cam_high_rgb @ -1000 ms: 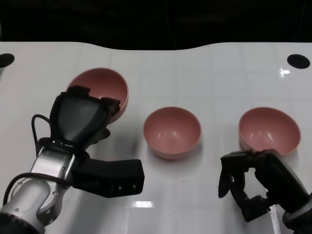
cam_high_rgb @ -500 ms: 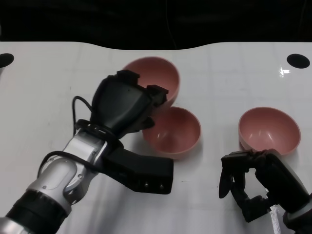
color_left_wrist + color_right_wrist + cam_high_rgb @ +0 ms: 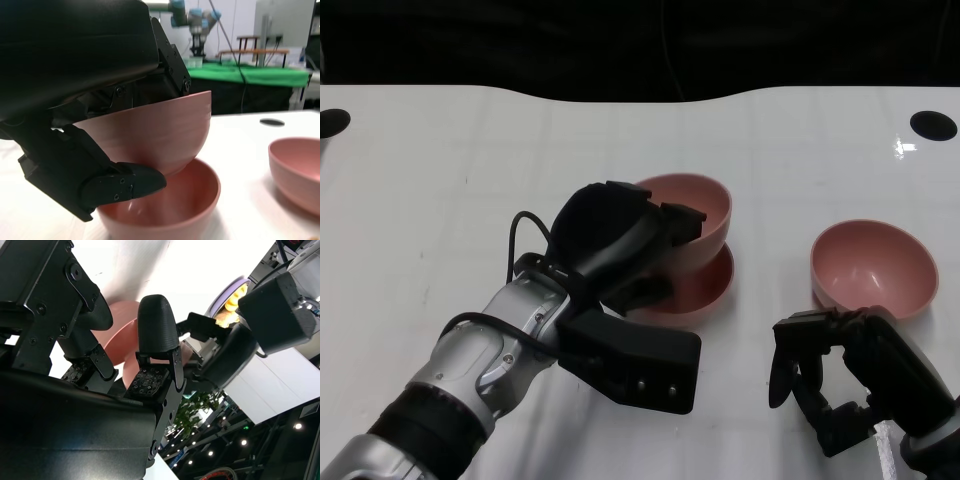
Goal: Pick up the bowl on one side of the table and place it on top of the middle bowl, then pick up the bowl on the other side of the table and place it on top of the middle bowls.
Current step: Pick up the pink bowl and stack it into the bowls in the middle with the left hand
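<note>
Left robot hand (image 3: 610, 240) holds bowl (image 3: 695, 215) upright, mouth up.

The counter (image 3: 440, 180) was glossy white, with faint pale grid lines and two black round spots at its upper left and upper right corners. Behind it, the top of the frame was black. All three bowls were plain dusty pink without pattern: the held bowl (image 3: 692, 215), the middle bowl (image 3: 705, 290) under it, and the side bowl (image 3: 872, 265) at the right of the frame. The left hand (image 3: 620, 240) was matt black on a silver forearm (image 3: 490, 360) with black cable. The right hand (image 3: 840, 375) was black too.
</note>
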Action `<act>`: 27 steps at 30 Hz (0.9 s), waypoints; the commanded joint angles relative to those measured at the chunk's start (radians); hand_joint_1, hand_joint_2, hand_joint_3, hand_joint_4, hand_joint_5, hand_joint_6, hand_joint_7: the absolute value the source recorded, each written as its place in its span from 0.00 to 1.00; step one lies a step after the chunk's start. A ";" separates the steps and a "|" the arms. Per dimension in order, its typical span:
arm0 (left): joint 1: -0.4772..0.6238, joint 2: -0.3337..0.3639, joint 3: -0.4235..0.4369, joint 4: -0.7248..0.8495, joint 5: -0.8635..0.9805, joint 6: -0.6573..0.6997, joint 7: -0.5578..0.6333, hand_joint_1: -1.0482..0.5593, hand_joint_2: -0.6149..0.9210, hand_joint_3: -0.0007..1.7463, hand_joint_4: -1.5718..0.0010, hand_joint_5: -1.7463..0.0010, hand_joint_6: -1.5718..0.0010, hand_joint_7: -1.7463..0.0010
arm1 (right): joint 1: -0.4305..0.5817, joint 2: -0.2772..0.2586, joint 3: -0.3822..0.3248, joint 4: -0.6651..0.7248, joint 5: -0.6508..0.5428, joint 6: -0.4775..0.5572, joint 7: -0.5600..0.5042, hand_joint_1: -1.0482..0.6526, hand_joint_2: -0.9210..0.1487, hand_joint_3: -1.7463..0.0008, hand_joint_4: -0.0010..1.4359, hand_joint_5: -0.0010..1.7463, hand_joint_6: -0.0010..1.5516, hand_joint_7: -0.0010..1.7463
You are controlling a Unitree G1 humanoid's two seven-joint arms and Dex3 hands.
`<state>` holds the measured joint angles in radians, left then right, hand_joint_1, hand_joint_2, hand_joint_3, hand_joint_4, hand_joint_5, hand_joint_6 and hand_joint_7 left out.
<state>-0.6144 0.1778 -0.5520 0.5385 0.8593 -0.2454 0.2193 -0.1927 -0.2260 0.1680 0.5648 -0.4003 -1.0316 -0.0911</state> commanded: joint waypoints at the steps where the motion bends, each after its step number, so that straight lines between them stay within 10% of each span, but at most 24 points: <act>1: -0.023 0.001 -0.002 0.021 -0.032 -0.017 -0.053 0.49 0.73 0.59 0.44 0.00 0.50 0.18 | -0.008 -0.008 -0.001 0.000 0.014 -0.011 0.002 0.76 0.81 0.00 0.72 1.00 0.62 0.78; 3: -0.015 0.001 0.005 0.019 -0.068 -0.021 -0.107 0.49 0.78 0.55 0.47 0.01 0.53 0.20 | -0.008 -0.007 -0.001 -0.002 0.016 -0.006 0.004 0.76 0.81 0.00 0.72 1.00 0.62 0.78; 6: -0.011 0.012 -0.003 0.012 -0.085 -0.012 -0.177 0.48 0.88 0.36 0.57 0.10 0.59 0.54 | -0.011 -0.007 -0.002 0.001 0.011 -0.010 -0.001 0.75 0.80 0.00 0.72 1.00 0.62 0.78; 8: -0.012 0.021 -0.012 0.002 -0.078 -0.002 -0.217 0.44 0.97 0.23 0.71 0.42 0.68 0.77 | -0.012 -0.007 -0.002 0.002 0.009 -0.011 -0.002 0.74 0.81 0.00 0.72 1.00 0.62 0.78; 11: -0.009 0.037 -0.025 -0.027 -0.045 0.022 -0.246 0.37 1.00 0.19 0.86 0.58 0.79 0.89 | -0.011 -0.008 -0.001 0.001 0.015 -0.007 0.003 0.74 0.81 0.00 0.71 1.00 0.62 0.78; 17: 0.018 0.081 -0.014 -0.145 -0.041 0.065 -0.324 0.21 1.00 0.23 1.00 0.91 0.94 0.97 | -0.012 -0.009 -0.002 0.001 0.014 -0.008 0.002 0.74 0.80 0.00 0.71 0.98 0.63 0.79; 27: 0.119 0.126 0.076 -0.304 -0.105 0.072 -0.295 0.14 1.00 0.27 0.99 0.93 0.94 0.97 | -0.017 -0.007 -0.001 0.006 0.023 -0.011 0.007 0.75 0.82 0.00 0.72 0.98 0.63 0.79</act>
<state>-0.5283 0.2693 -0.5133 0.2767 0.7752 -0.1729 -0.0978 -0.2027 -0.2253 0.1691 0.5670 -0.3927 -1.0354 -0.0886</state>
